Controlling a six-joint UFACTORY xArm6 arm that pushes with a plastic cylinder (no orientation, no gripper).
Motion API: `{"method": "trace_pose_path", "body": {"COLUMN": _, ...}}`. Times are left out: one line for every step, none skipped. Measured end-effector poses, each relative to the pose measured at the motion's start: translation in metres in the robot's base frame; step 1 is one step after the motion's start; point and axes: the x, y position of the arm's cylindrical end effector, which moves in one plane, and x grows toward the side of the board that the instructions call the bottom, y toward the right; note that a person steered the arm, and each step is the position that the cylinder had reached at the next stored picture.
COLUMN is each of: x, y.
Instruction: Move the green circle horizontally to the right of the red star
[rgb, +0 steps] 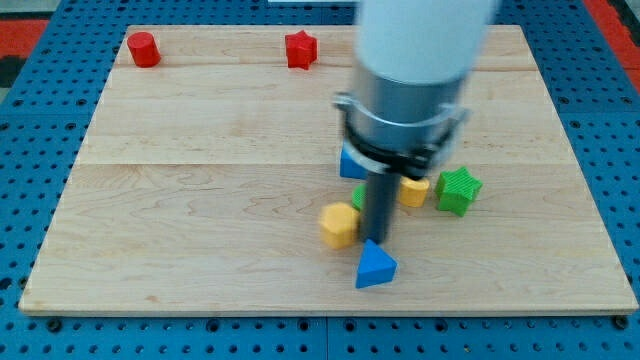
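The red star (301, 49) lies near the view's top edge of the wooden board, left of centre. Only a green sliver, which may be the green circle (358, 197), shows just left of my rod, between a blue block (351, 164) and a yellow block (339, 224). My tip (377, 240) rests on the board right beside that green sliver, to its lower right, and just above the blue triangle (375, 267). The arm's wide body hides much of the board's middle and upper right.
A red cylinder (144, 48) sits at the board's top left corner. A second yellow block (415, 191) and a green star (458, 190) lie to the right of the rod. The board (180, 200) sits on a blue pegboard.
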Motion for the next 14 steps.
{"method": "trace_pose_path", "body": {"x": -0.035, "y": -0.040}}
{"method": "trace_pose_path", "body": {"x": -0.042, "y": -0.027}}
{"method": "trace_pose_path", "body": {"x": -0.042, "y": 0.001}}
{"method": "trace_pose_path", "body": {"x": -0.035, "y": 0.001}}
{"method": "trace_pose_path", "body": {"x": -0.013, "y": 0.001}}
{"method": "trace_pose_path", "body": {"x": -0.003, "y": 0.019}}
{"method": "trace_pose_path", "body": {"x": -0.035, "y": 0.023}}
{"method": "trace_pose_path", "body": {"x": -0.074, "y": 0.025}}
{"method": "trace_pose_path", "body": {"x": -0.093, "y": 0.040}}
{"method": "trace_pose_path", "body": {"x": -0.116, "y": 0.050}}
{"method": "trace_pose_path", "body": {"x": -0.104, "y": 0.061}}
{"method": "trace_pose_path", "body": {"x": -0.095, "y": 0.081}}
{"method": "trace_pose_path", "body": {"x": -0.138, "y": 0.135}}
{"method": "trace_pose_path", "body": {"x": -0.172, "y": 0.175}}
